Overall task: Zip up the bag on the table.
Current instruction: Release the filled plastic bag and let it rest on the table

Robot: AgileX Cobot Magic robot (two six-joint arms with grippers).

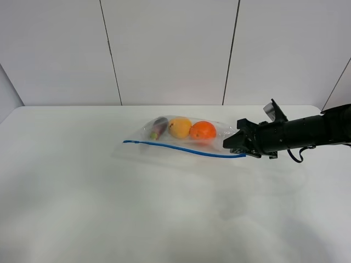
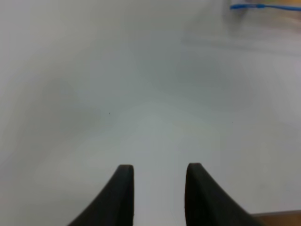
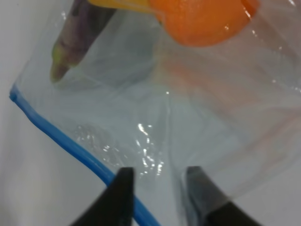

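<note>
Both grippers parted: right gripper point(image 3: 157, 188) over bag point(image 1: 184, 136) corner, fingertip behind plastic; left gripper point(image 2: 159, 176) empty

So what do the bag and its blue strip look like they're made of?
The bag looks like thin, clear, glossy plastic film: the orange shows through it, and it wrinkles with bright glints. The blue strip looks like thicker opaque plastic, probably a moulded zip track, though its profile is too blurred to confirm.

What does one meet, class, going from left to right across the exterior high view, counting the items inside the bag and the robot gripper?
eggplant → yellow fruit → orange → right gripper
</note>
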